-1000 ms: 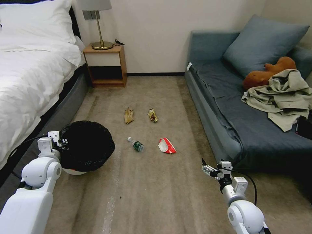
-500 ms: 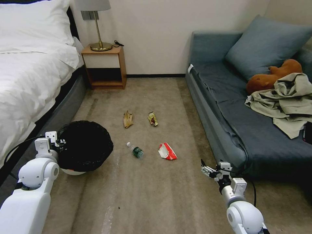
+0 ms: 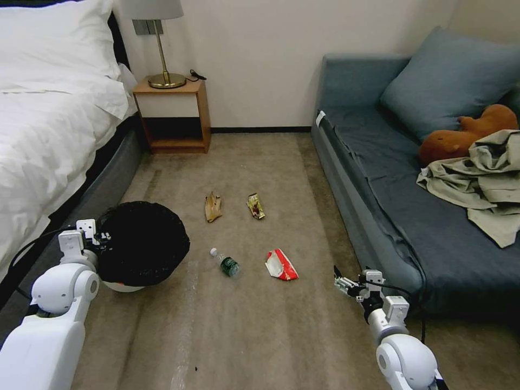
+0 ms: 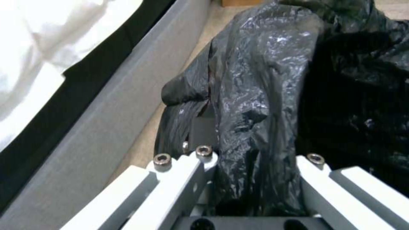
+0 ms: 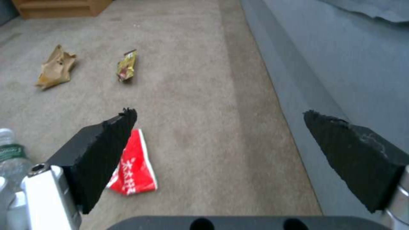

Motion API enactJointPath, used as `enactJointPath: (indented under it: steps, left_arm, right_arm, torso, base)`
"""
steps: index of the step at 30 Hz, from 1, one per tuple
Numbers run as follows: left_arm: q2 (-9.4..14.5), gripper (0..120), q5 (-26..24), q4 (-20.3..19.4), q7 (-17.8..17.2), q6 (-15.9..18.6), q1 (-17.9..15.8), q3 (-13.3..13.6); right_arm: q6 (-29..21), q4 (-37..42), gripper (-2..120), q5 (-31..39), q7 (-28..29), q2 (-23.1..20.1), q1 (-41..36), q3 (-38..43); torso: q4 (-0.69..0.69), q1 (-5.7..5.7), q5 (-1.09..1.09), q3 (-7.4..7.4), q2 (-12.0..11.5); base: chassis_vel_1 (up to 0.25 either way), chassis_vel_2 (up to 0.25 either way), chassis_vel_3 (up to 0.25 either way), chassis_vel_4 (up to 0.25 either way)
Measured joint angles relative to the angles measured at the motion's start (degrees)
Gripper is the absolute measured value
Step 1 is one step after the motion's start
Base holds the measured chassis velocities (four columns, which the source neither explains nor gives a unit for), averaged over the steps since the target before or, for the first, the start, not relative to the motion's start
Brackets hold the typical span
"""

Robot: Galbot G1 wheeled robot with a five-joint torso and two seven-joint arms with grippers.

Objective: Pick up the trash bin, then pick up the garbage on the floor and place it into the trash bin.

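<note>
My left gripper is clamped on the bag-draped rim of the small round white trash bin, beside the bed's grey base. My right gripper hovers with fingers wide by the sofa's front edge. The crushed red-and-white packet lies nearest, ahead and leftward on open carpet, nothing between.

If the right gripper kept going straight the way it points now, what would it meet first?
Probably bare carpet. The right gripper, jaws open, aims down between the red-and-white packet and the sofa base; the packet lies just to one side. Depth is unclear.
</note>
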Motion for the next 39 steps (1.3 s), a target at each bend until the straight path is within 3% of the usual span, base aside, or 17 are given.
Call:
enactJointPath:
  steps: [39]
  left_arm:
    - [-0.1,4,-0.2,0.7,1.0,-0.9,1.6,-1.1]
  right_arm:
    - [0.5,-1.0,100,-2.6,0.0,0.7,-0.4,-1.6]
  torso:
    - [-0.02,0.00,-0.01,0.00,0.0]
  base:
    - [-0.117,0.113,0.110,-0.114]
